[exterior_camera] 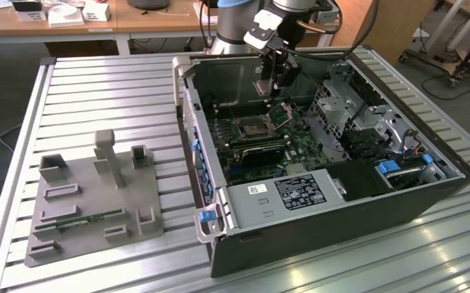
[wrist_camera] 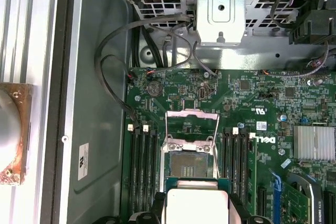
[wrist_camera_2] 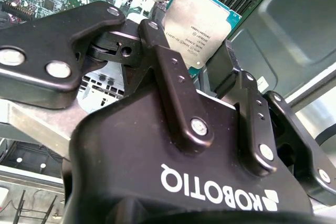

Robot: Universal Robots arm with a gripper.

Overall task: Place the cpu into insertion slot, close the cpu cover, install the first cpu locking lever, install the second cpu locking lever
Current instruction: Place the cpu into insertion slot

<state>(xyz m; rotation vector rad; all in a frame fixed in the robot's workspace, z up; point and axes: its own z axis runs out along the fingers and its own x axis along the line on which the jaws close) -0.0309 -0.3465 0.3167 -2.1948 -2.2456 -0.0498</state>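
On the gripper [wrist_camera_2: 188, 43] body: large white brand lettering with a logo, upside down in the second wrist view. On the cpu [wrist_camera_2: 202, 19], clamped between its fingers: several lines of fine engraved print. On the motherboard [wrist_camera: 247, 93], just beyond the fingertips in the first wrist view: white maker's lettering [wrist_camera: 265, 141] and a barcode sticker [wrist_camera: 261, 125]. On the case wall [wrist_camera: 102, 119], off to the gripper's side: a white sticker [wrist_camera: 83, 161] with a certification mark. In the exterior view, well away from the gripper: a black data label [exterior_camera: 300, 190] on the grey housing [exterior_camera: 251, 209].

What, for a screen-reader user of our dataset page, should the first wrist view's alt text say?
The end effector holds the cpu close to the open insertion slot on a green motherboard inside a computer case. The cpu cover stands raised.
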